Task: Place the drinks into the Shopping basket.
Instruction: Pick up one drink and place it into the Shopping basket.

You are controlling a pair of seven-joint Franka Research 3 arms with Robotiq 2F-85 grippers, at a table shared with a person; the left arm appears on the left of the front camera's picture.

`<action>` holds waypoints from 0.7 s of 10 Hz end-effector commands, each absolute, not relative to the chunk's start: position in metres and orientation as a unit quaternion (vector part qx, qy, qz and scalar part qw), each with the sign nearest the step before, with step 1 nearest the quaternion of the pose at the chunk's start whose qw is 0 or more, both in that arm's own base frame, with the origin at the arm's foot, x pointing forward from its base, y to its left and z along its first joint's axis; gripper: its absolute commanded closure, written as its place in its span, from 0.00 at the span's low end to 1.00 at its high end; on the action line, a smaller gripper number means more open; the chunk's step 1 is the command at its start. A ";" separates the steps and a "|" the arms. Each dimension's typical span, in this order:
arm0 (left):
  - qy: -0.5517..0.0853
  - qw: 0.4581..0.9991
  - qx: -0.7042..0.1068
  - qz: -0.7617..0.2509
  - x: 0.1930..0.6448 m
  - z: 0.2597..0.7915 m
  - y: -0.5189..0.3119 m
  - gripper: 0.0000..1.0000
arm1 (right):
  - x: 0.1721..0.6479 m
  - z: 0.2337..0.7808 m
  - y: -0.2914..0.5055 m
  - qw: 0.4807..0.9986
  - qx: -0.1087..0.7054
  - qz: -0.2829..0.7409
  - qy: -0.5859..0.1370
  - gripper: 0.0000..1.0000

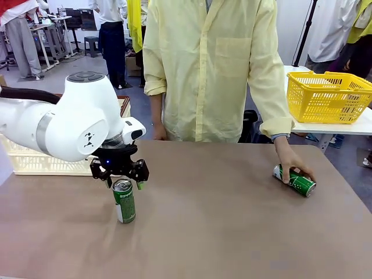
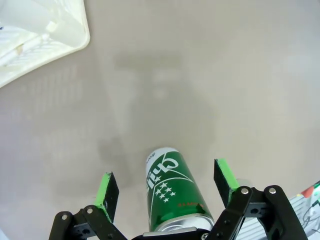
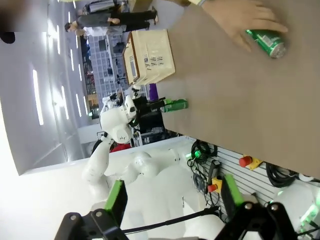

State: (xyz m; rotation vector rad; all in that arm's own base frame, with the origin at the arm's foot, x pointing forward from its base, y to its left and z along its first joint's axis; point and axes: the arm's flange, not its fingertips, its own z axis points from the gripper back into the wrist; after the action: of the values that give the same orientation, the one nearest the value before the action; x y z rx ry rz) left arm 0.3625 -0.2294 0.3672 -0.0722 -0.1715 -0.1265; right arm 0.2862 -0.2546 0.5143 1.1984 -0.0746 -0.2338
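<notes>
A green drink can (image 1: 124, 201) with white markings stands upright on the brown table at front left. My left gripper (image 1: 124, 178) hovers right over its silver top, jaws open, one green pad on either side. In the left wrist view the can (image 2: 172, 192) lies between the open fingers of the left gripper (image 2: 165, 178), with gaps on both sides. A second green can (image 1: 296, 181) lies on its side at the right, under the person's hand (image 1: 290, 163). The cream Shopping basket (image 1: 35, 163) stands at the left edge behind my arm. My right gripper (image 3: 172, 192) is open, off the table.
A bright yellow mesh basket (image 1: 328, 96) sits on a white side table at the back right. The person in a pale yellow shirt (image 1: 209, 70) stands at the table's far edge. The basket's white corner (image 2: 45, 30) shows beyond the can.
</notes>
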 end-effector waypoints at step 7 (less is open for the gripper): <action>-0.019 0.998 -0.025 -0.060 0.353 0.367 -0.231 0.00 | 0.295 0.508 -0.220 0.819 0.567 -0.085 -0.006 0.00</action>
State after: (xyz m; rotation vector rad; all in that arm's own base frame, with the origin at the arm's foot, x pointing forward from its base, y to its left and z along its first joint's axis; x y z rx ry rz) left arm 0.3543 -0.2308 0.3630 -0.0573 -0.0283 -0.1353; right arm 0.2943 -0.2389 0.5083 1.2139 -0.0425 -0.2079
